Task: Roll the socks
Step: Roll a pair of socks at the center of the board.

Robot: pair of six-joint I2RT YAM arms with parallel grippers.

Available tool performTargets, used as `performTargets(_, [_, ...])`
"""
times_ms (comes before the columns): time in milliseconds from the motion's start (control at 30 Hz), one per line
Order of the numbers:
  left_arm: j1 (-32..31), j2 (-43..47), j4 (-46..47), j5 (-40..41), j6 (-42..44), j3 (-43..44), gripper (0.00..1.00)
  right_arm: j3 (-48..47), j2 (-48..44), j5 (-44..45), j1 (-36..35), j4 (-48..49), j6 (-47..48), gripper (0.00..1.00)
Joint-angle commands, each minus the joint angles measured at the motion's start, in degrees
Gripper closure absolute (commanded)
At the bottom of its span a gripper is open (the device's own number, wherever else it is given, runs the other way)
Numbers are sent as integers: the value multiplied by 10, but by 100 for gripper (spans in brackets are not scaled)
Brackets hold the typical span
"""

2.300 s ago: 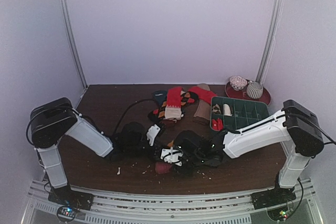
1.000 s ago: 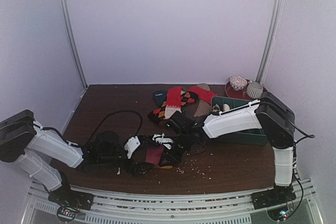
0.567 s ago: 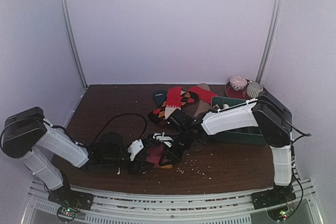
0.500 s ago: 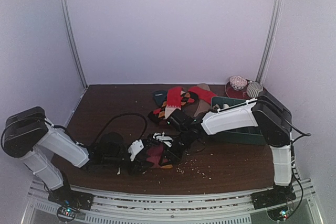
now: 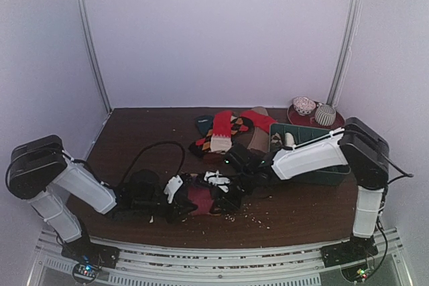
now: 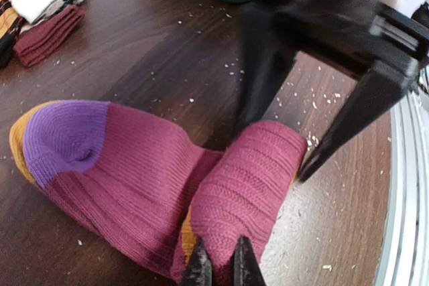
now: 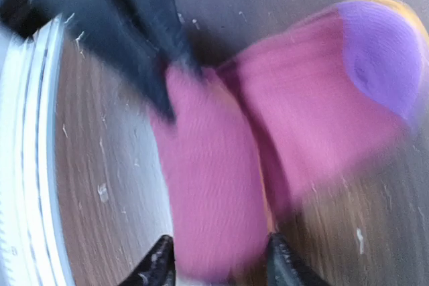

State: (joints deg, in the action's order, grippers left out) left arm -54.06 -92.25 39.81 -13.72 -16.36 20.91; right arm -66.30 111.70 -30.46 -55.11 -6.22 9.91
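Note:
A magenta sock [image 6: 134, 179] with a purple toe [image 6: 67, 132] and orange trim lies near the table's front, its cuff end rolled into a fat fold [image 6: 248, 185]. It also shows in the top view [image 5: 199, 199] and, blurred, in the right wrist view [image 7: 214, 199]. My left gripper [image 6: 222, 269] is pinched almost shut on the near edge of the roll; in the top view it [image 5: 175, 192] lies low on the table. My right gripper [image 7: 221, 266] clasps the roll from the opposite side, a finger at each flank. Its black fingers [image 6: 335, 132] show in the left wrist view.
A pile of red and argyle socks [image 5: 221, 132] and a beige sock [image 5: 258, 140] lie at the back. A green divided tray [image 5: 315, 149] and a red plate [image 5: 338, 125] with two rolled socks stand at the back right. Lint specks dot the wood. The table's front rail [image 6: 409, 185] is close.
Over the last seconds both grippers have stayed at the sock. In the last half second the right arm's elbow swung right and the sock roll shifted slightly right.

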Motion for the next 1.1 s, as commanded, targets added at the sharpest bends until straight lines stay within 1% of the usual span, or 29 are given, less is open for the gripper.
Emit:
performTargets(0, [-2,-40,-59,-8,-105,-37,100,178,-138,101,2,240,60,48])
performTargets(33, [-2,-45,-61,-10,-119,-38,100,227,-165,102,-1,298,82,46])
performTargets(67, [-2,-52,-64,-15,-130,-38,100,254,-181,108,-7,343,104,45])
performTargets(100, [-2,-57,-66,-20,-141,-39,100,268,-191,120,-13,373,133,43])
performTargets(133, [-2,-58,-66,-21,-151,-41,100,270,-189,123,-19,377,147,42])
performTargets(267, [-2,-68,-61,-33,-183,-52,100,251,-151,123,-38,354,205,42])
performTargets(367, [-2,-83,-62,-42,-193,-56,100,239,-131,120,-56,354,228,42])
performTargets(600, [-2,-101,-40,-56,-201,-69,100,200,-78,115,-71,348,240,42])
performTargets(733, [-2,-103,-31,-60,-198,-73,100,192,-48,134,-72,356,244,42])
performTargets(867, [-2,-115,-24,-69,-191,-73,100,166,-11,153,-71,319,257,42])
performTargets(933, [-2,-120,-19,-74,-187,-72,100,164,2,167,-71,315,261,42])
performTargets(1067, [-2,-125,-11,-75,-187,-76,100,182,-13,198,-67,345,258,42])
